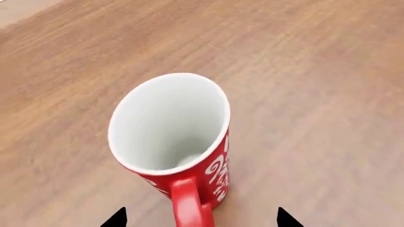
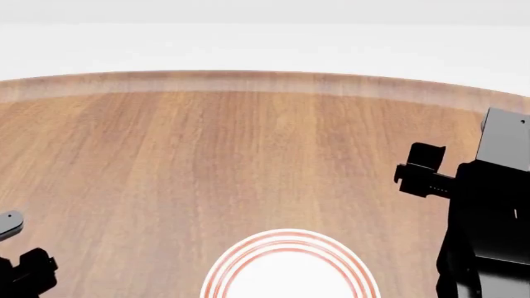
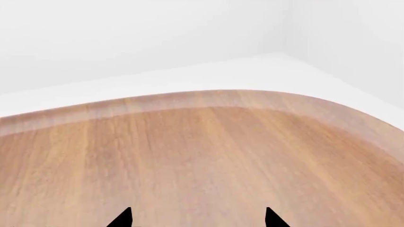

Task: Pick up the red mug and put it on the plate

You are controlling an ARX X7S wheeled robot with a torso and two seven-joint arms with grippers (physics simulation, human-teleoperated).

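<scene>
The red mug (image 1: 183,142) with a white floral pattern and white inside stands upright on the wooden table in the left wrist view. Its red handle (image 1: 189,203) points toward my left gripper (image 1: 202,220) and lies between the two wide-apart fingertips, which do not touch it. The mug is out of view in the head view. The plate (image 2: 290,245), white with red rings, lies at the near middle of the table, cut off by the frame edge. My left gripper (image 2: 29,270) is at the near left. My right gripper (image 2: 418,167) is open and empty above the table at the right.
The round wooden table (image 2: 248,155) has its far edge (image 2: 265,81) against a white floor and wall. The right wrist view shows bare table (image 3: 189,156) and its curved far edge. My right arm's dark body (image 2: 497,217) fills the right side.
</scene>
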